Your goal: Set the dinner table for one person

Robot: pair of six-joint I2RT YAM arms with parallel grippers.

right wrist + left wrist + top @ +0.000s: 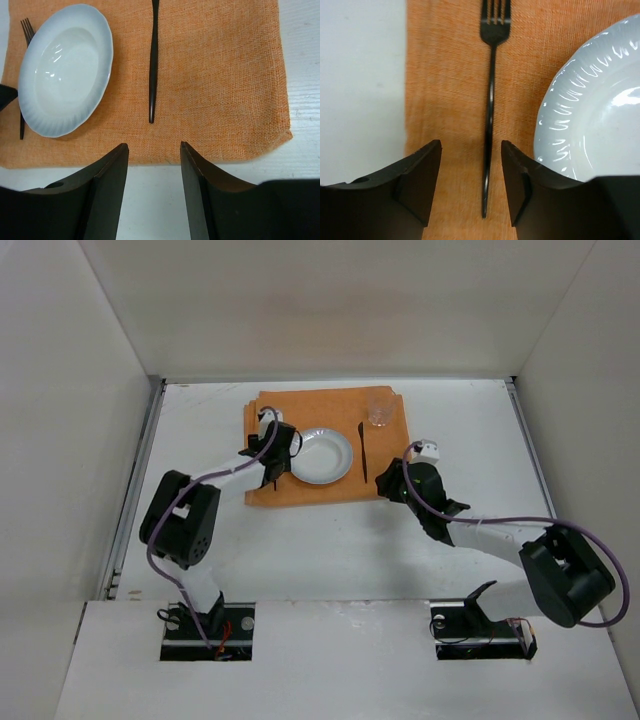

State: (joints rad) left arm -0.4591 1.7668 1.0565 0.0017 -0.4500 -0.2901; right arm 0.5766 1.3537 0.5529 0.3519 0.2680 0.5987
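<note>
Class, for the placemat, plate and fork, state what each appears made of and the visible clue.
Placemat: woven orange cloth, matte; the weave shows. Plate: probably glazed white ceramic; glossy highlights on its fluted rim. Fork: black, smooth, faintly shiny; likely coated metal, though plastic is possible.

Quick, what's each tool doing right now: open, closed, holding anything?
Left tool: open, gripping nothing; the fork lies on the placemat between its jaws.
Right tool: open, empty, short of the black utensil.
</note>
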